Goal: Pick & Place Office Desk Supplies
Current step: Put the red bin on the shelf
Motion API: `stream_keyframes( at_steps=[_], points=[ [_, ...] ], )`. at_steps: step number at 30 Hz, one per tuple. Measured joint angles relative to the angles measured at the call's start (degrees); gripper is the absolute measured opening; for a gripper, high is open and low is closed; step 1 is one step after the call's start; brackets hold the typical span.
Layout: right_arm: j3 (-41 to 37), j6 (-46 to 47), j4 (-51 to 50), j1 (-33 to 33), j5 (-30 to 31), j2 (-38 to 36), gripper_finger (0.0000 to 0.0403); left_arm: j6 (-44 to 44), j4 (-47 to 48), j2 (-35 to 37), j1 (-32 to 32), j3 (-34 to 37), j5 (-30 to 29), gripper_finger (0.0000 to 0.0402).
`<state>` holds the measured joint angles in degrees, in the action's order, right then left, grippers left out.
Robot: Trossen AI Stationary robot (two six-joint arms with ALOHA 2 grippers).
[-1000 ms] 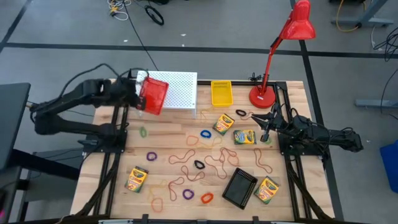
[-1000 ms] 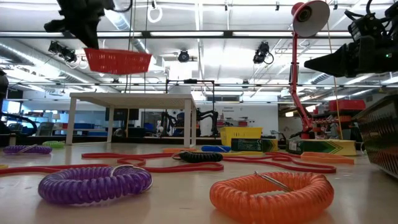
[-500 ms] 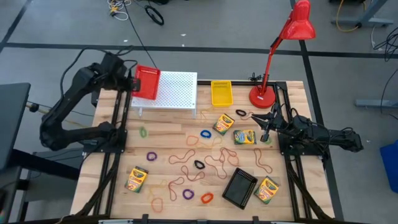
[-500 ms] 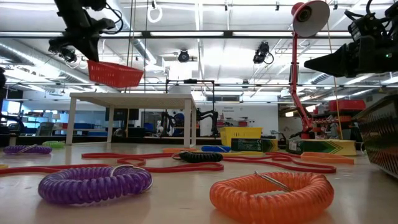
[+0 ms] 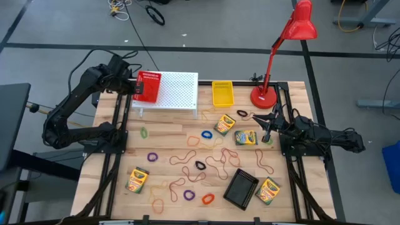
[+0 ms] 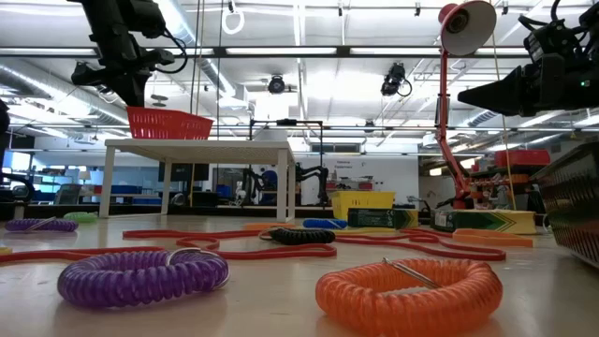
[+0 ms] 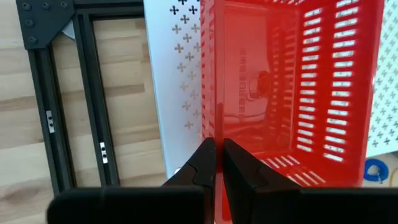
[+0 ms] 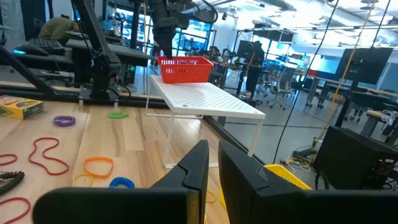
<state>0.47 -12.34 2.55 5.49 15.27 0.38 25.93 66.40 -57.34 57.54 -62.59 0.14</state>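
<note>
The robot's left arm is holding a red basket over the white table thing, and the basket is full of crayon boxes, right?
Not quite. The left end effector does grip the red basket by its rim at the white perforated stand, but the basket is empty. The left wrist view looks straight into it and shows only its bare slotted walls and floor. The crayon boxes lie on the table.

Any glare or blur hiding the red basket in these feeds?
Low view: bright ceiling lights behind the red basket, which reads clearly; near purple coil is soft. Left wrist view: basket sharp, own fingers blurred. High view: evenly lit.
</note>
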Motion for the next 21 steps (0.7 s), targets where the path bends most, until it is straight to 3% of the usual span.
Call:
stream_keyframes(
  at_steps=[8,16,21],
  points=[
    [0.0,0.0,0.0,0.0,0.0,0.0,0.0048,3.0,-1.5,0.1,0.0,0.0,-4.1,0.0032],
    [0.0,0.0,0.0,0.0,0.0,0.0,0.0048,4.1,-0.6,-1.1,-0.8,0.0,-3.6,0.0033],
    [0.0,0.0,0.0,0.0,0.0,0.0,0.0048,4.8,0.8,-1.9,-2.4,0.0,-7.7,0.0034]
  ],
)
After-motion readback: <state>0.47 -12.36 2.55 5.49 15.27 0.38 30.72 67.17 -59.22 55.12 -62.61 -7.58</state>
